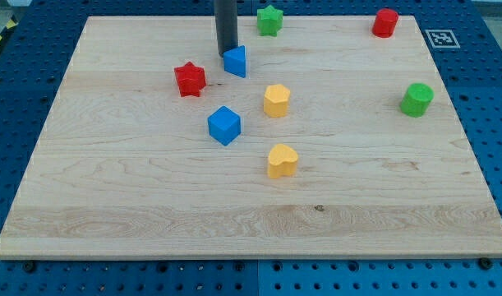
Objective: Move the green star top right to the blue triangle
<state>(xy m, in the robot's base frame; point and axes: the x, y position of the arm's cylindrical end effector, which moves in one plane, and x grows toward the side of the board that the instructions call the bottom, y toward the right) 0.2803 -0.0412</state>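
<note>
- Wooden board (111, 214) lies on a blue pegboard table (20, 90); a black-and-white marker tag (440, 37) sits at the board's top-right corner.
- Nearest the view's bottom: yellow heart-ish block (282, 160), a bit below board centre.
- Up and to the left of it: blue cube (224, 125), sitting w/ a corner facing the camera.
- Next up: second yellow block (276, 100), shape approx. pentagonal, hard to tell; right of the blue cube, above the heart.
- Far to the view's right, approx. same depth: green cylinder (416, 99), well apart from everything else.
- Red star (190, 79) on the left of the cluster, near but not touching the blue triangle.
- Blue triangle (236, 61): upper-middle of board, just right of the red star.
- My tip (227, 51): dark rod comes straight down from the view's top, end sits at the blue triangle's upper-left edge, touching or v. close, can't tell which. No jaws on it, so it holds nothing; it's just a bare rod.
- Green star (269, 20): at the board's top edge, up and to the right of my tip, clear gap btwn them; also up-right of the blue triangle, not touching it.
- Up and a bit left of the green cylinder: red cylinder (385, 22), top edge near the marker tag, well apart from the green star.
</note>
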